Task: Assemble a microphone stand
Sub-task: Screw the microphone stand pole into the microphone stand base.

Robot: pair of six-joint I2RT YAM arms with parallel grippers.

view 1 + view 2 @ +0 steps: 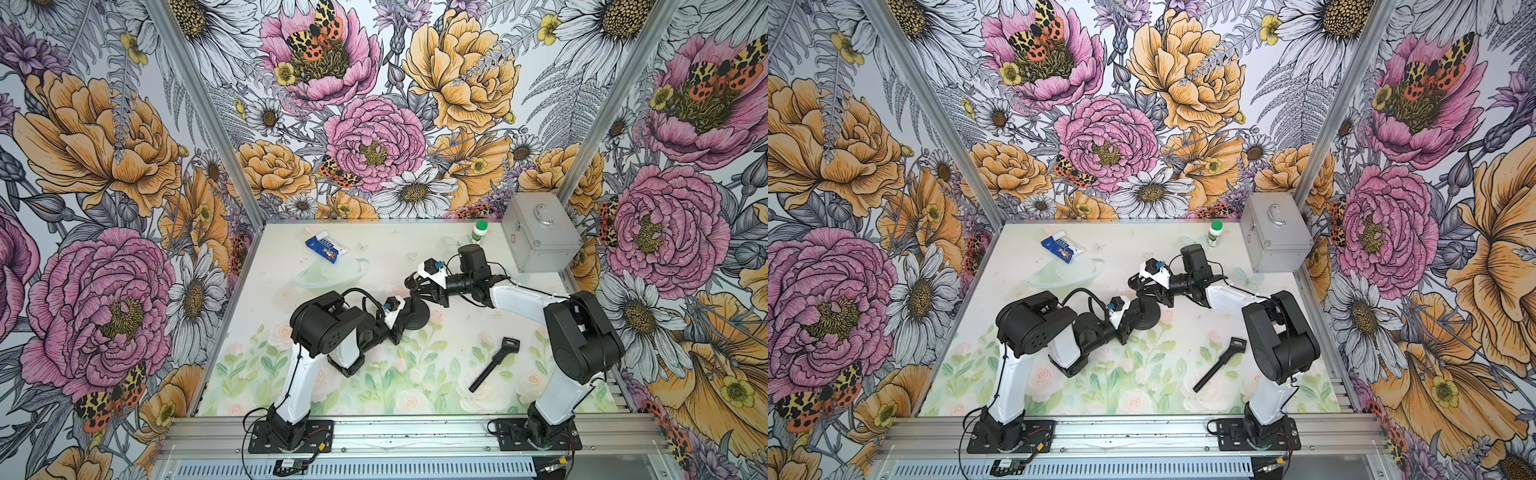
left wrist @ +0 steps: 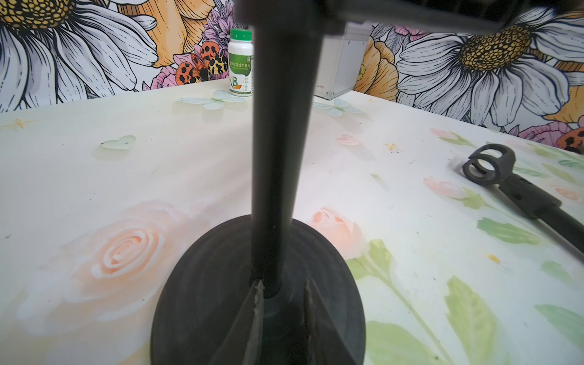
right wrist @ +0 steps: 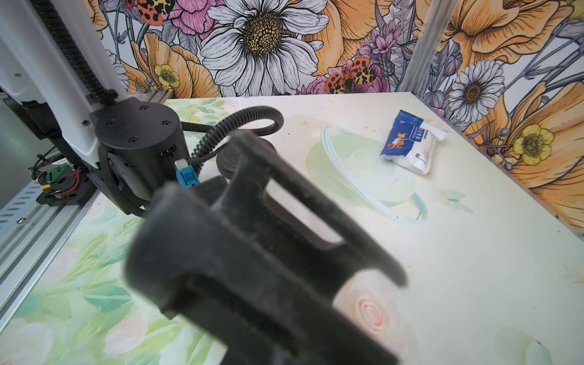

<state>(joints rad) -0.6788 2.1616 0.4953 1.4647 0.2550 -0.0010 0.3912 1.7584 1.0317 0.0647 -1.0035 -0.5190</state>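
A black stand pole [image 2: 278, 158] stands upright on its round black base [image 1: 420, 321] [image 1: 1149, 319] [image 2: 196, 316] mid-table. My left gripper [image 1: 405, 318] [image 1: 1136, 309] [image 2: 282, 284] is shut low on the pole, with one finger on each side just above the base. My right gripper [image 1: 415, 286] [image 1: 1140, 286] [image 3: 284, 316] is shut on the slotted black fitting [image 3: 252, 237] at the pole's top, which blurs and hides its jaws. A loose black rod with a clip end [image 1: 494, 363] [image 1: 1219, 365] [image 2: 521, 192] lies on the mat in front of the right arm.
A silver case [image 1: 540, 237] stands at the back right, with a white green-capped bottle [image 1: 480, 232] [image 2: 240, 63] beside it. A blue-and-white packet [image 1: 326, 248] [image 3: 410, 142] lies at the back left. An aluminium rail [image 1: 374, 432] runs along the front.
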